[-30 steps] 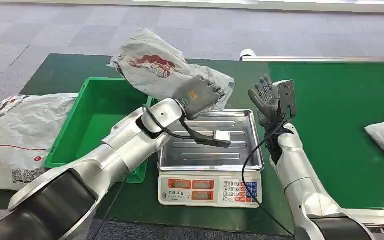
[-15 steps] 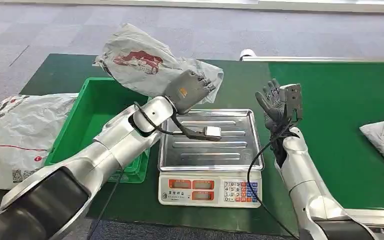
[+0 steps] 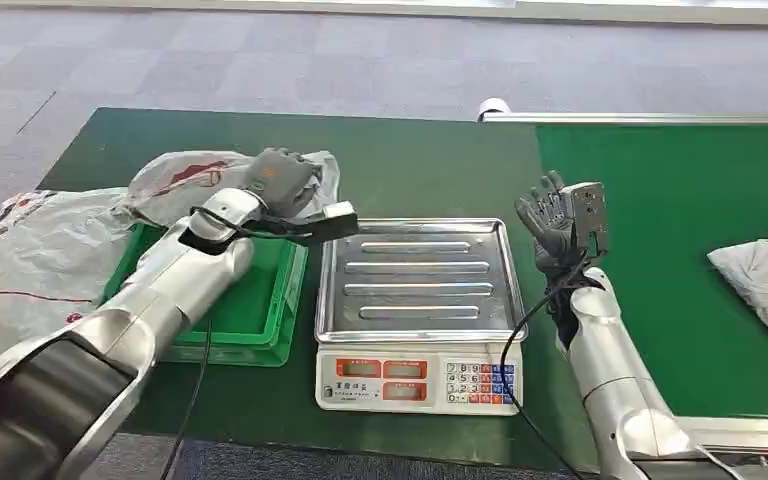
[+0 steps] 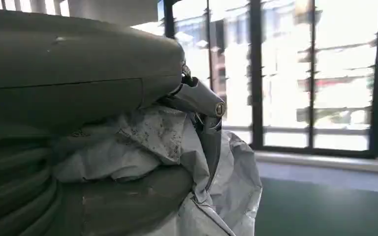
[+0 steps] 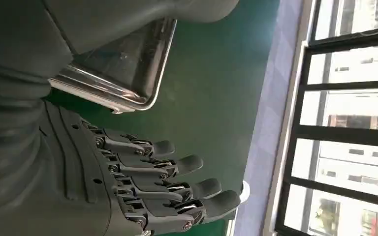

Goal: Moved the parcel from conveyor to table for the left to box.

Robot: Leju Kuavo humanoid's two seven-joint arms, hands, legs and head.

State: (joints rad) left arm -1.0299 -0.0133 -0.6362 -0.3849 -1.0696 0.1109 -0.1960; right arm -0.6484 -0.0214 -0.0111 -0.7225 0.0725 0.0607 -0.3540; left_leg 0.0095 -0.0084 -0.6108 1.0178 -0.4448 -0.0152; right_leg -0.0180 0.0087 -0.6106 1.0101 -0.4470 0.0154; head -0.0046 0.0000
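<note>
Crinkled grey plastic is what you have in the left hand [image 3: 282, 180]: its fingers are wrapped around the soft, wrinkled parcel [image 3: 185, 180], which sits over the far rim of the green box [image 3: 260, 315], left of the steel ribbed tray of the scale [image 3: 420, 310]. From the left wrist you see the film bunched between thumb and fingers [image 4: 204, 123]. Your right hand [image 3: 555, 220] is held up just right of the scale, fingers spread, holding nothing. Another grey parcel [image 3: 765, 285] lies far right on the green conveyor [image 3: 680, 200].
</note>
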